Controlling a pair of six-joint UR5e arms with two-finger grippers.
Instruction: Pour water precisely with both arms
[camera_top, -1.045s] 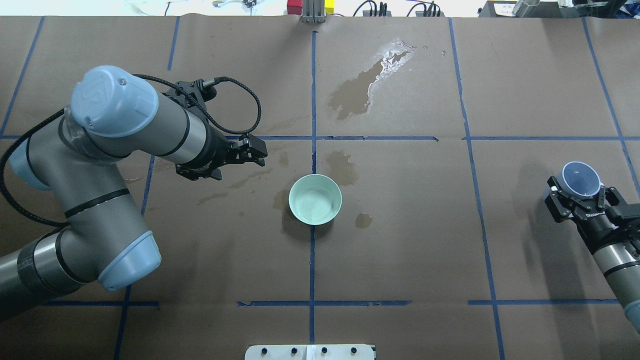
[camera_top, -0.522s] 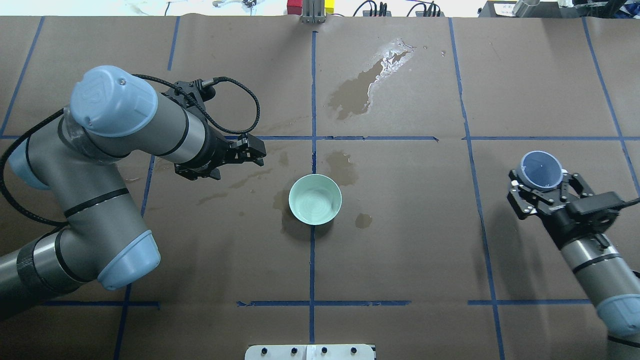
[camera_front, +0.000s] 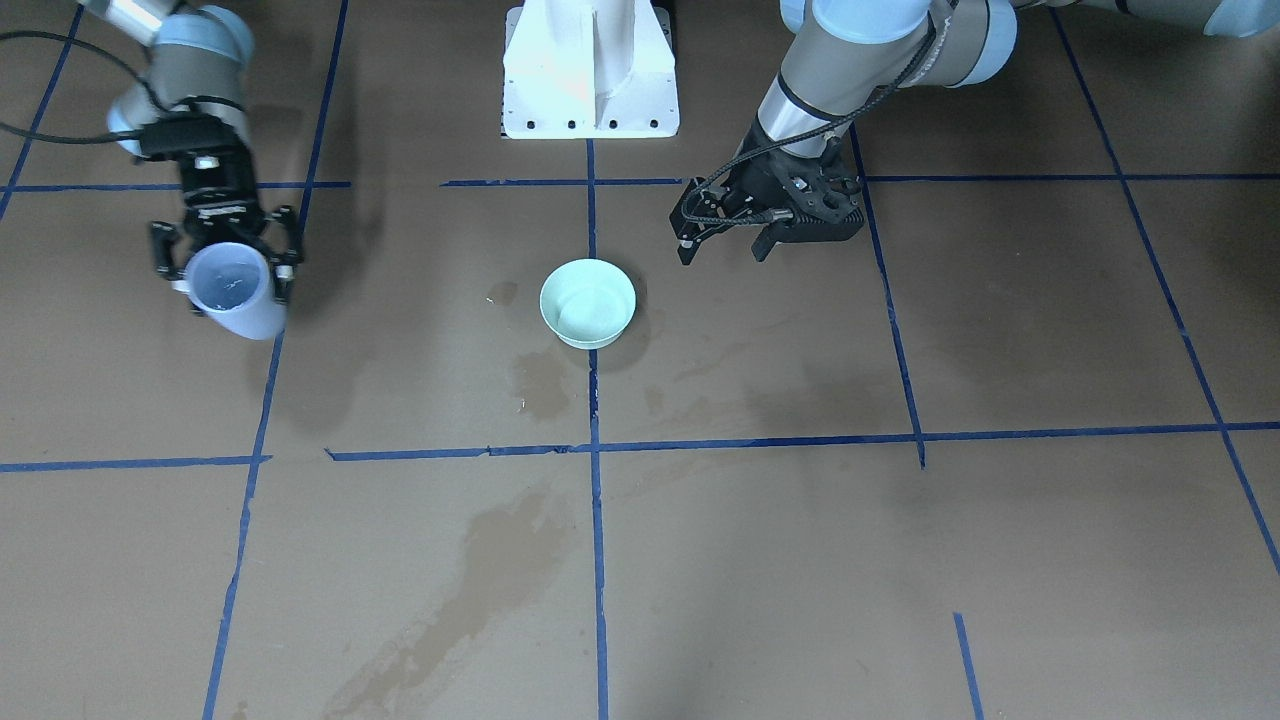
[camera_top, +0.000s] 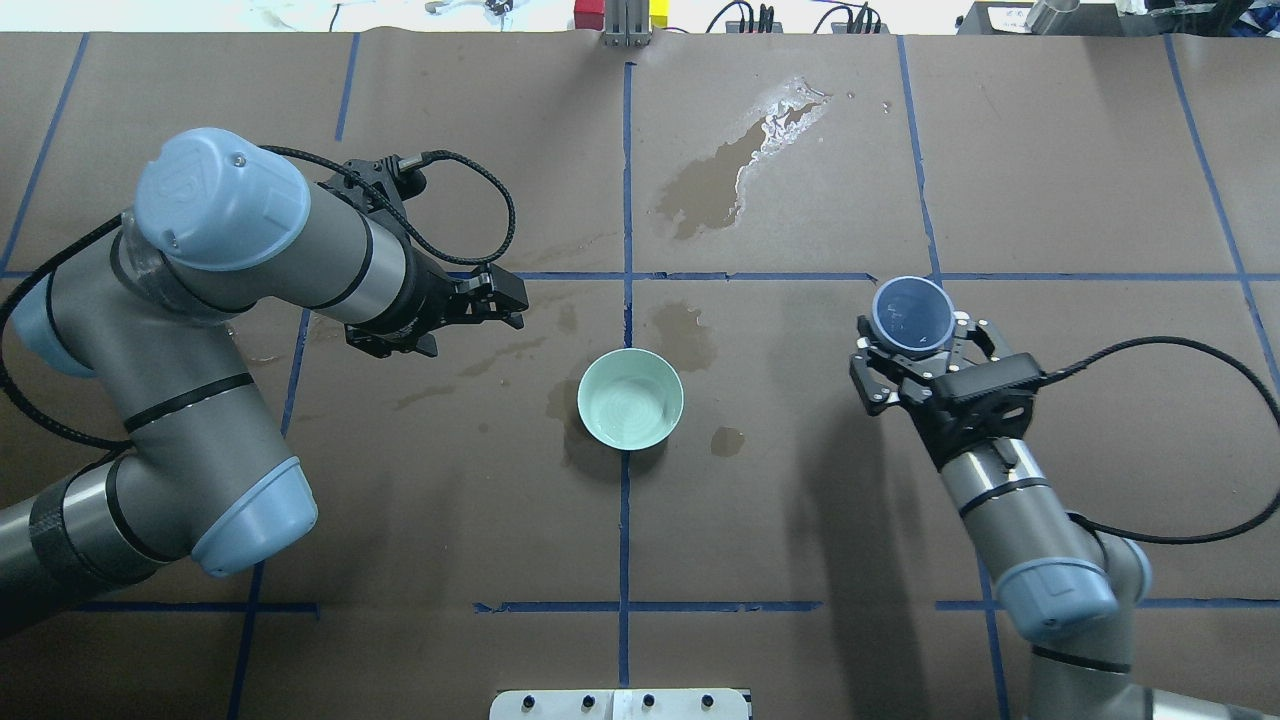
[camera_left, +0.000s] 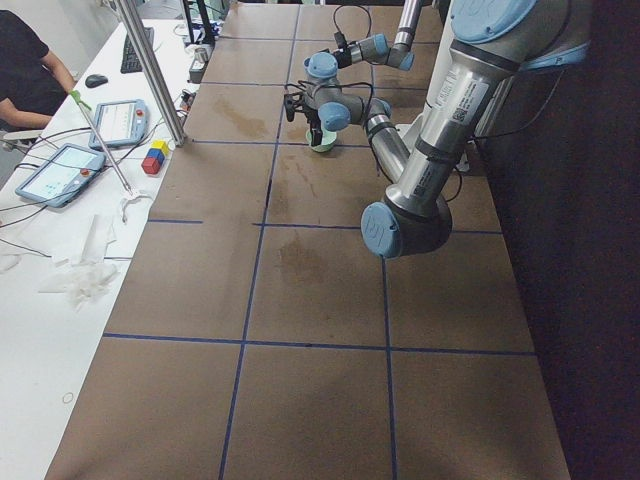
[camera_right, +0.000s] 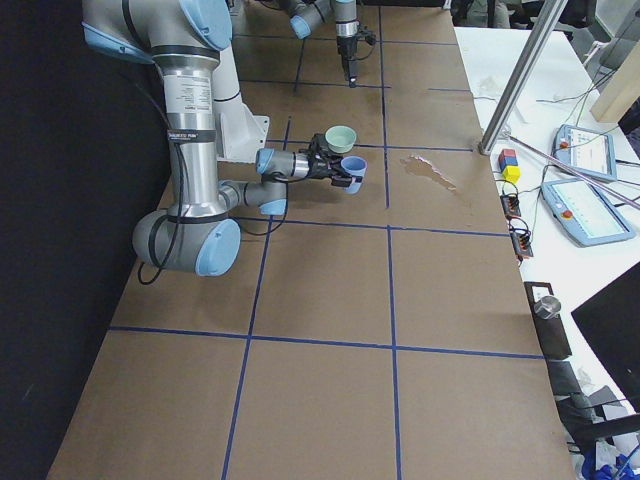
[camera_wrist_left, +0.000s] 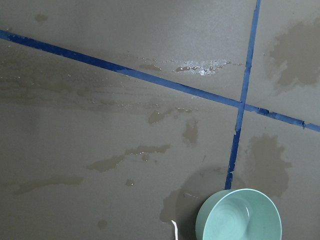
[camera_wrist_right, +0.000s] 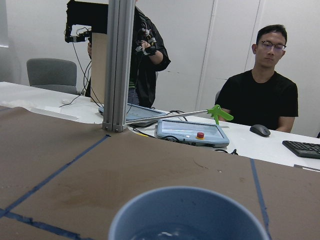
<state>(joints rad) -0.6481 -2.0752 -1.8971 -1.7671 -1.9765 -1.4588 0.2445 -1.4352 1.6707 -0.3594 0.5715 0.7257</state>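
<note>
My right gripper (camera_top: 914, 325) is shut on a blue cup (camera_top: 912, 312), held upright above the table to the right of a pale green bowl (camera_top: 630, 398). In the front view the cup (camera_front: 236, 293) is in that gripper (camera_front: 228, 268) at the left. A little water (camera_wrist_right: 170, 234) glints at the bottom of the cup in the right wrist view. My left gripper (camera_top: 508, 300) is open and holds nothing; it hovers up and left of the bowl and also shows in the front view (camera_front: 688, 240). The bowl (camera_wrist_left: 239, 216) looks empty in the left wrist view.
The table (camera_top: 800, 520) is covered in brown paper with blue tape lines. A large wet patch (camera_top: 735, 170) lies at the far centre. Smaller damp spots (camera_top: 686, 335) lie around the bowl. A white pedestal base (camera_front: 590, 70) stands at the near edge.
My right arm has carried the blue cup left from the table's right edge toward the bowl. The left arm has barely shifted.
</note>
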